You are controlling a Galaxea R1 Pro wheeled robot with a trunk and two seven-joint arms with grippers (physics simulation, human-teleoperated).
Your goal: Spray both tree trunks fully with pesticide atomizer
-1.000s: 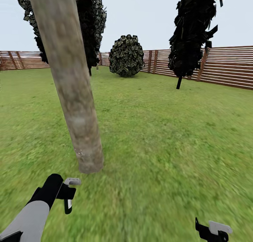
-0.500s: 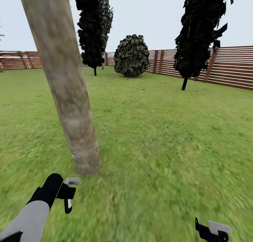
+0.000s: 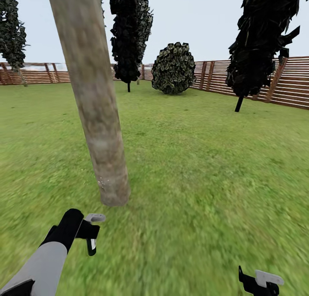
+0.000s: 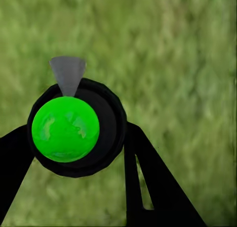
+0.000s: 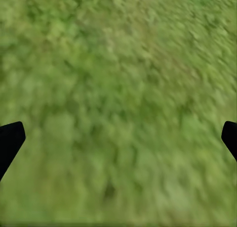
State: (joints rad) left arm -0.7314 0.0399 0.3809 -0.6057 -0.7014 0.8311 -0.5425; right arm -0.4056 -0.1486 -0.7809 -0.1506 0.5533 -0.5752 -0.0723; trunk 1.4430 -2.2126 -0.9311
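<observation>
A thick mottled grey-brown tree trunk (image 3: 98,111) rises from the grass just ahead of my left gripper (image 3: 91,233). In the left wrist view, the left gripper (image 4: 76,155) is shut on the pesticide atomizer (image 4: 66,129). The atomizer is seen end-on as a dark round bottle with a bright green top and a small grey cone, over grass. A second tree (image 3: 11,32) with a ragged green crown stands far off at the left by the fence. My right gripper (image 3: 260,282) hangs low at the right, open over bare grass (image 5: 118,138).
Two narrow black-leaved trees (image 3: 130,34) (image 3: 262,38) and a round bush (image 3: 174,68) stand at the back. A brown slat fence (image 3: 292,83) closes off the lawn. Open grass (image 3: 201,158) lies to the right of the trunk.
The whole view has swung, so the trunk, bush and dark trees sit further right and the far left tree has come into view. My left gripper sits slightly higher.
</observation>
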